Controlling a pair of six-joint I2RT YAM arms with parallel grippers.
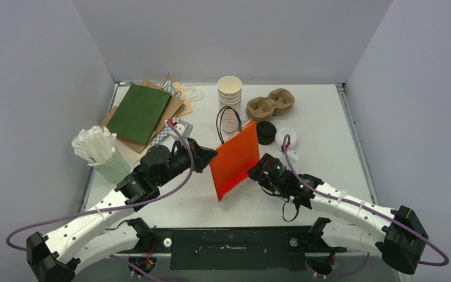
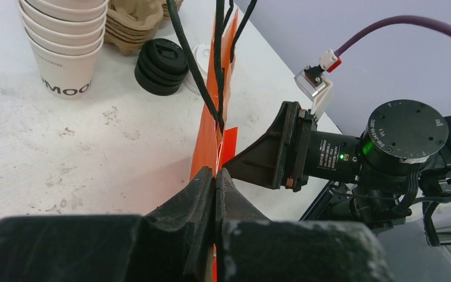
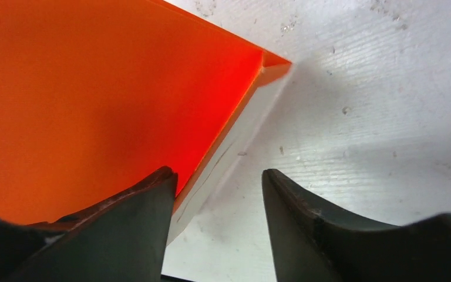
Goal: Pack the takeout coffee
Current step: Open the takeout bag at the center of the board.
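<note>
Orange bag (image 1: 235, 160) folded flat, tilted up mid-desk (image 1: 329, 117); mouth w/ handles twd far-left, base near-right. Left tool (image 2: 215, 176) pinches mouth edge. Right tool (image 3: 218, 182) half-wide, empty, at base corner. Coffee cups: stacked behind bag.

paper bag (image 1: 235, 160) mid-table, cup stack (image 1: 229, 94) behind it, carrier (image 1: 270, 104) right of stack

We are seeing the left arm (image 1: 88, 220) and the right arm (image 1: 352, 202) wearing white shells dotted with small holes, with black joints between them. Purple cables (image 2: 399, 20) are looping along each. A green light (image 2: 342, 156) is glowing on the right wrist. The left gripper (image 2: 214, 176) and the right gripper (image 3: 217, 188) are showing matte black fingers.
</note>
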